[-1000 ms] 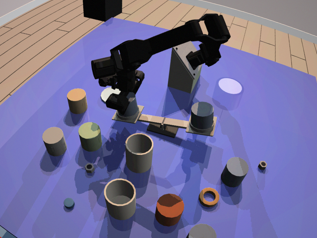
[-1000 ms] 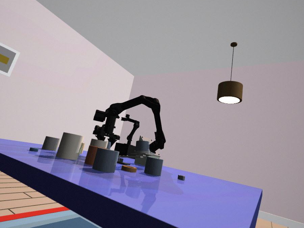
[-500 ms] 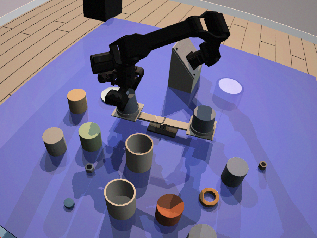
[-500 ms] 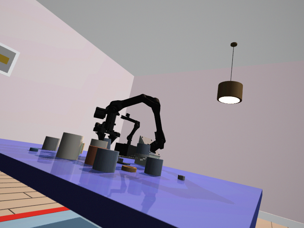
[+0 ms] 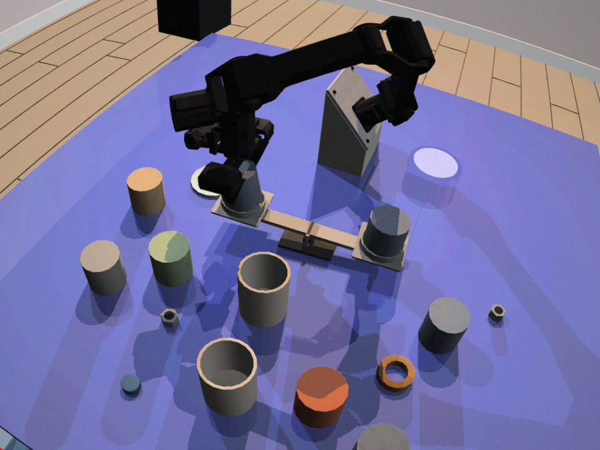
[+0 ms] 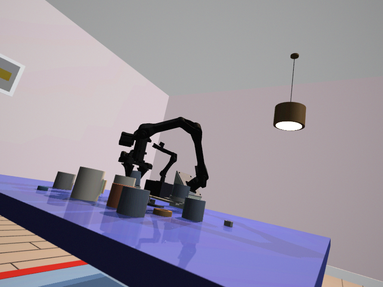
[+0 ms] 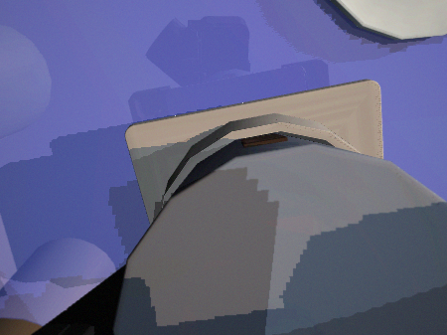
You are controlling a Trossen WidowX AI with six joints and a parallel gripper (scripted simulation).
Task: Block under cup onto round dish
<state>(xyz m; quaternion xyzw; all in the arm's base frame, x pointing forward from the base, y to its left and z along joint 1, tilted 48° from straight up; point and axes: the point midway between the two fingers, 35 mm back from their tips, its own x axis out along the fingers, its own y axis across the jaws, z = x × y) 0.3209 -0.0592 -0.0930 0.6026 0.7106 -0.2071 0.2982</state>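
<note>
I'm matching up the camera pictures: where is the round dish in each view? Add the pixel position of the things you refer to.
Top: left of centre, the dish (image 5: 198, 186) lies partly behind the fingers (image 5: 233, 177), beyond the gripped cup (image 5: 249, 183) (image 7: 298, 186).
Exterior: I cannot make it out.
Wrist: upper right corner, cut off by the picture's edge (image 7: 397, 2).
Shared landmark: the gripped cup, in all three views; in the exterior view it shows between the fingers (image 6: 136, 174).

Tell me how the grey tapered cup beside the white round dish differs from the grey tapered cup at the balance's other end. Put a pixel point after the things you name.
The dish-side cup (image 5: 251, 193) (image 6: 137, 174) (image 7: 214, 255) is gripped; the other cup (image 5: 385, 235) (image 6: 180, 191) is untouched. A brown sliver (image 7: 264, 140) shows at the first's rim, none at the second's. Both are upside down.
</note>
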